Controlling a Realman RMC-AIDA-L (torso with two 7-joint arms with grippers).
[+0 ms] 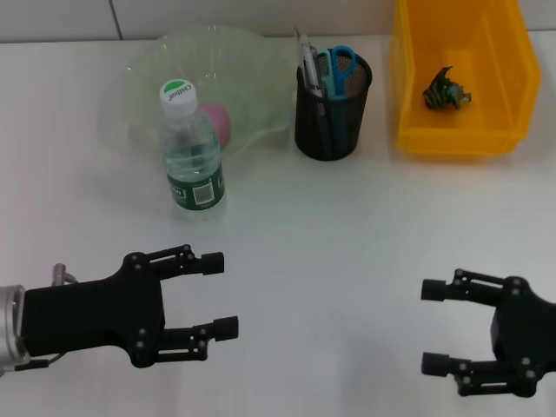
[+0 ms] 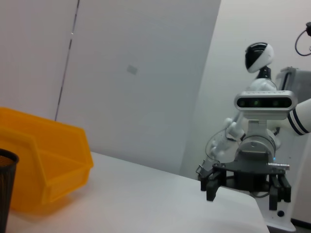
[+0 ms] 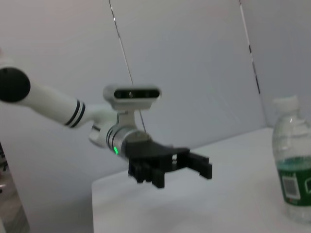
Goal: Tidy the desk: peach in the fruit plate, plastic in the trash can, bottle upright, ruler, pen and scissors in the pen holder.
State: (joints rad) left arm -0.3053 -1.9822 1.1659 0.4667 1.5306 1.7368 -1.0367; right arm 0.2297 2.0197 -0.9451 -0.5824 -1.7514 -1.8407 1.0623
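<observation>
The clear water bottle (image 1: 193, 148) with a green label stands upright on the white table, in front of the pale green fruit plate (image 1: 252, 52). The pink peach (image 1: 219, 122) lies in the plate, partly behind the bottle. The black mesh pen holder (image 1: 332, 109) holds the blue-handled scissors (image 1: 340, 65) and slim silvery items (image 1: 306, 54); I cannot tell ruler from pen. The crumpled dark plastic (image 1: 446, 91) lies in the yellow bin (image 1: 417, 139). My left gripper (image 1: 221, 294) is open and empty near the front left. My right gripper (image 1: 432, 327) is open and empty near the front right.
The left wrist view shows the yellow bin (image 2: 43, 165), the pen holder's rim (image 2: 6, 189) and the right gripper (image 2: 243, 187) farther off. The right wrist view shows the bottle (image 3: 294, 165) and the left gripper (image 3: 175, 174).
</observation>
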